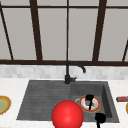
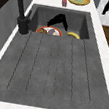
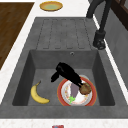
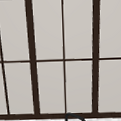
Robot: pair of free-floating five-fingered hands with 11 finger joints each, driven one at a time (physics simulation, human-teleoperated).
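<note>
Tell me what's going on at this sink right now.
The left hand is down in the sink basin, reaching over a red-rimmed plate with food scraps on it. Whether it touches the plate is unclear. A banana lies on the basin floor beside the plate. The right hand hangs in the air at the sink's front edge. A yellow plate sits on the counter to the left, and a black faucet stands behind the sink.

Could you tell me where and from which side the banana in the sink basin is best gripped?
Probably round the middle of the banana, from above. It lies flat on the basin floor, curved, apart from the plate, with bare floor on the plate side for fingers.
</note>
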